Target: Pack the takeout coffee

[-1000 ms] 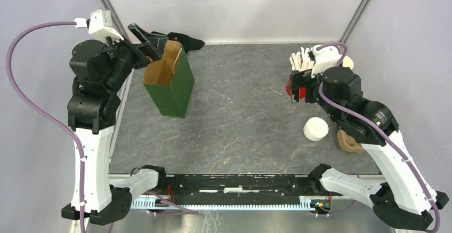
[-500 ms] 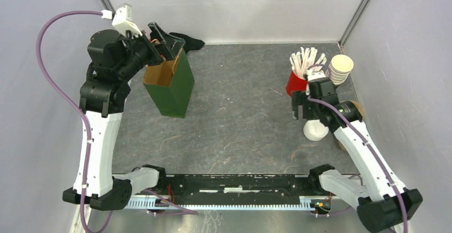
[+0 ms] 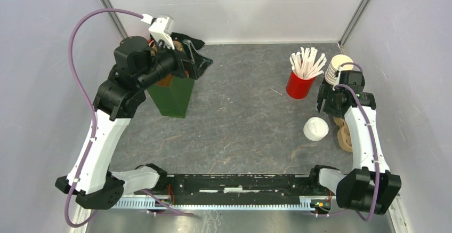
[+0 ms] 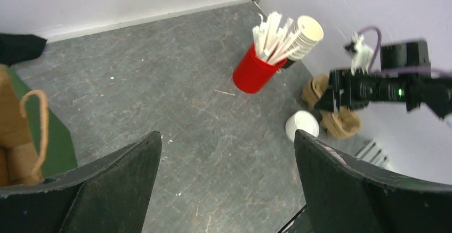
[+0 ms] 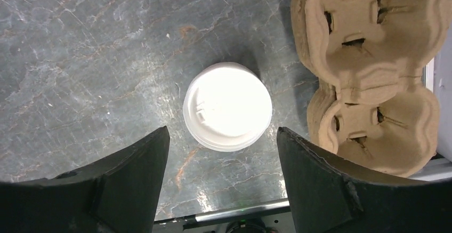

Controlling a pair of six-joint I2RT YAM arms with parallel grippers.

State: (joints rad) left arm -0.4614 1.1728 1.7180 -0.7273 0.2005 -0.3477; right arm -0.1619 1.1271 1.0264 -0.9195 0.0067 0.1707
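Note:
No dark capped coffee cup shows in any view. A green paper bag [image 3: 173, 95] with a brown inside stands open at the back left, and its edge shows in the left wrist view [image 4: 53, 142]. My left gripper [image 3: 194, 63] is open and empty, just right of the bag's mouth, with only bare floor between its fingers in its wrist view [image 4: 226, 134]. My right gripper [image 3: 326, 105] is open and empty, above a stack of white lids [image 5: 227, 106] that stands on the table [image 3: 315, 129].
A brown pulp cup carrier [image 5: 373, 57] lies right of the lids [image 3: 345, 139]. A red cup of white stirrers [image 3: 297, 85] and a stack of lidless cups [image 3: 340, 65] stand at the back right. A black cloth [image 4: 18, 46] lies behind the bag.
My left arm has swung right, from the bag's left rim to past its right side. My right arm has come down toward the lids.

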